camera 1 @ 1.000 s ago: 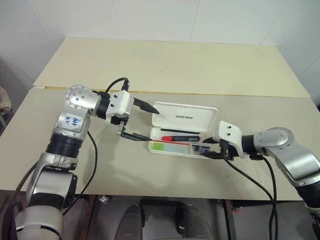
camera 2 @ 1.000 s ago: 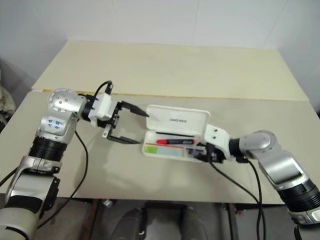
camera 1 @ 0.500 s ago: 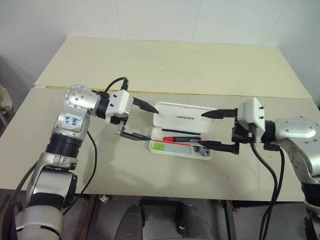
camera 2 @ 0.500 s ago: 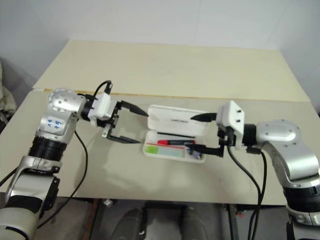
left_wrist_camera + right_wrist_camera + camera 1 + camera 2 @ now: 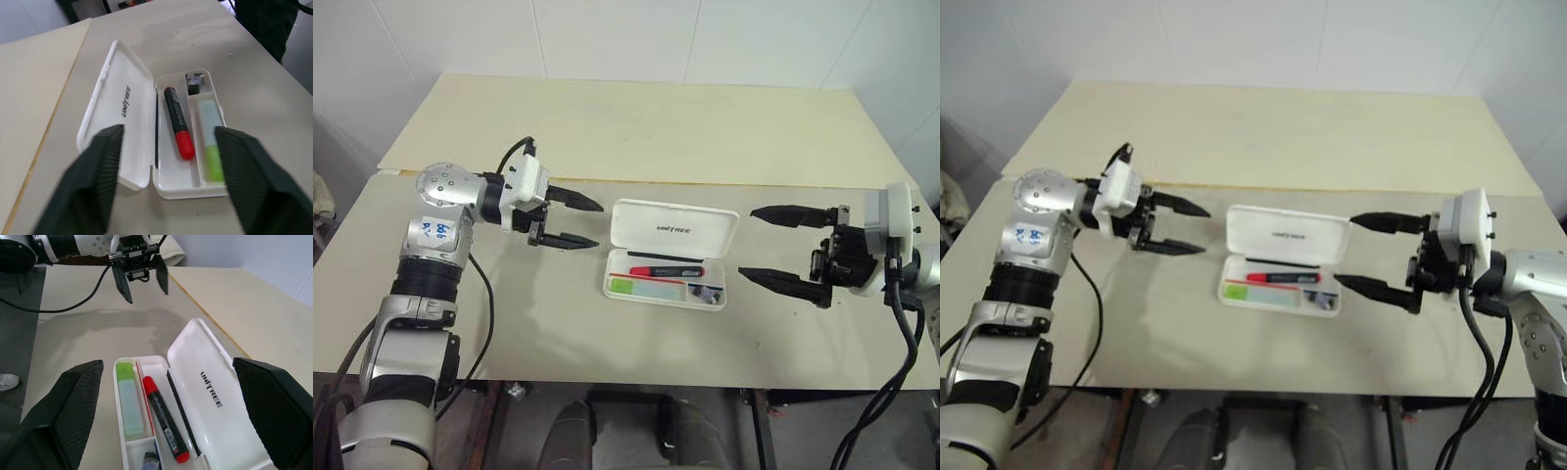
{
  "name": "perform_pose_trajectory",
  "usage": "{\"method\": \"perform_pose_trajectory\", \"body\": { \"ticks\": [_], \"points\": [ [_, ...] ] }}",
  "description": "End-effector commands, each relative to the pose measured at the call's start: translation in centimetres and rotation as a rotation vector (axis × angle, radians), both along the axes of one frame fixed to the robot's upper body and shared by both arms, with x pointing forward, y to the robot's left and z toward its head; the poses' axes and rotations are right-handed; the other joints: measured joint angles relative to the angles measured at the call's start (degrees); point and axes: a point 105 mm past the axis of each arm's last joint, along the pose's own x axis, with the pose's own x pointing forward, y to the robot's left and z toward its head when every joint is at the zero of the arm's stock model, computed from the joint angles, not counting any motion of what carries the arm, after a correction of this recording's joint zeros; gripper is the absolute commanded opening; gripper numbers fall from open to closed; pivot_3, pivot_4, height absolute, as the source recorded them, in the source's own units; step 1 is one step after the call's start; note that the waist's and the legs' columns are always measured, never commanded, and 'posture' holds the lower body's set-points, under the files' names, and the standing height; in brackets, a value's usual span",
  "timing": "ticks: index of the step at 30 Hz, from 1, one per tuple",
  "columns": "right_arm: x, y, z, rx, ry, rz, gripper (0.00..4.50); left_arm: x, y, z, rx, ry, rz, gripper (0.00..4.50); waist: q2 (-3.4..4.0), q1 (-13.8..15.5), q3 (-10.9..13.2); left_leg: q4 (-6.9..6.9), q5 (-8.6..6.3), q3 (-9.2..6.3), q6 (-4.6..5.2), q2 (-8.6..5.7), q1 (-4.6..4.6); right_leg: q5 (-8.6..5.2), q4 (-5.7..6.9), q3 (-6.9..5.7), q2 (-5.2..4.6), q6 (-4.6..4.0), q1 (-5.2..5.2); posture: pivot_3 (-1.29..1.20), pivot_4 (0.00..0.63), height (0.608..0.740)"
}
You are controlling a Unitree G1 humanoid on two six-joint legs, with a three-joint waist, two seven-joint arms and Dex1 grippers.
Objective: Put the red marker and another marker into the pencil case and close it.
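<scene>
**Beige table, case lying open**

Both the left gripper (image 5: 576, 222) and right gripper (image 5: 773, 245) hang spread and empty, flanking the white pencil case (image 5: 674, 228). Inside, red marker (image 5: 665, 270) and green highlighter (image 5: 644, 288) lie lengthwise, side to side.

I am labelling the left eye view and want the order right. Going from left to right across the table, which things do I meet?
Left gripper with black jaws parted → white hard plastic pencil case, open, with markers inside → right gripper with black jaws wide apart.
</scene>
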Motion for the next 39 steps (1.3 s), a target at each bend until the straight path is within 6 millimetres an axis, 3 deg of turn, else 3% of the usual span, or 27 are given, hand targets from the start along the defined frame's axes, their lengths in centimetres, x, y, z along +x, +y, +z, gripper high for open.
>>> {"method": "perform_pose_trajectory", "body": {
  "ticks": [1, 4, 6, 10, 18, 22, 27, 31, 34, 39],
  "points": [
    [-0.1, -0.2, 1.2, 0.002, -0.059, -0.013, 4.5, -0.2, 0.2, 1.2, -0.04, -0.026, -0.025, 1.5, 0.0, 0.03, 0.0, -0.01, 0.0, 0.0, 0.0, 0.0, 0.0, 0.0, 0.0, 0.0, 0.0, 0.0, 0.0, 0.0, 0.15, 0.74],
    [0.0, -0.1, 1.2, 0.006, -0.065, -0.021, 4.5, -0.1, 0.1, 1.1, -0.054, -0.014, -0.02, 0.48, 0.0, 0.06, 0.0, -0.02, 0.0, 0.0, 0.0, 0.0, -0.01, 0.01, 0.0, 0.0, 0.0, 0.01, 0.0, 0.0, 0.15, 0.74],
    [0.2, -0.1, 1.2, 0.006, -0.071, -0.028, 4.5, 0.3, 0.1, 1.1, -0.066, -0.011, -0.002, 0.04, 0.0, 0.06, 0.0, -0.02, 0.0, 0.0, 0.0, 0.0, -0.01, 0.01, 0.0, 0.0, 0.0, 0.01, 0.0, 0.0, 0.15, 0.74],
    [0.6, -0.2, 1.6, 0.013, -0.091, -0.055, 4.5, 2.0, 0.0, 0.8, -0.064, -0.02, 0.094, 0.04, 0.0, 0.03, 0.0, 0.0, 0.0, 0.01, 0.0, 0.0, 0.0, 0.02, 0.01, 0.0, 0.0, 0.01, 0.0, 0.0, 0.15, 0.74],
    [0.5, 0.1, 1.4, 0.022, -0.091, -0.065, 4.5, 6.4, -2.3, 1.7, -0.198, -0.052, 0.337, 0.04, -0.01, 0.24, 0.0, 0.04, -0.01, 0.02, 0.02, -0.06, -0.05, 0.11, -0.03, 0.02, -0.04, 0.17, 0.01, 0.0, 0.15, 0.74],
    [0.5, 0.5, 1.5, 0.037, -0.095, -0.066, 4.5, 7.5, -4.1, -0.4, -0.123, -0.03, 0.373, 0.04, -0.01, 0.14, 0.0, -0.01, -0.01, 0.02, 0.02, -0.06, -0.04, 0.12, -0.01, 0.01, -0.02, 0.18, 0.0, 0.0, 0.15, 0.74],
    [0.2, 0.7, 1.2, 0.051, -0.088, -0.075, 4.5, 6.5, -6.6, -2.6, -0.073, 0.006, 0.261, 0.04, -0.01, 0.15, 0.0, 0.0, -0.01, 0.04, 0.02, -0.06, -0.05, 0.13, -0.04, 0.01, -0.02, 0.17, -0.01, 0.0, 0.15, 0.74],
    [-0.1, 0.6, 1.0, 0.062, -0.082, -0.091, 4.5, 3.9, -8.0, -2.1, -0.111, -0.003, 0.051, 0.04, -0.01, 0.12, 0.0, -0.04, -0.01, 0.04, 0.01, -0.05, -0.06, 0.13, -0.08, 0.0, -0.02, 0.16, -0.01, 0.0, 0.15, 0.74],
    [-0.3, 0.5, 0.8, 0.069, -0.077, -0.099, 4.5, 1.8, -7.9, -2.4, -0.095, 0.009, -0.085, 0.04, 0.0, 0.06, 0.0, -0.05, -0.01, 0.05, 0.01, -0.04, -0.06, 0.13, -0.08, 0.01, -0.03, 0.15, -0.01, 0.0, 0.15, 0.74],
    [-0.3, 0.7, 0.4, 0.081, -0.072, -0.102, 4.5, -0.7, -7.2, -5.0, 0.073, 0.052, -0.21, 0.04, 0.01, 0.02, -0.01, -0.01, -0.01, 0.06, 0.01, -0.02, -0.01, 0.16, -0.05, 0.03, -0.01, 0.08, 0.0, 0.0, 0.15, 0.74]
  ]
}}
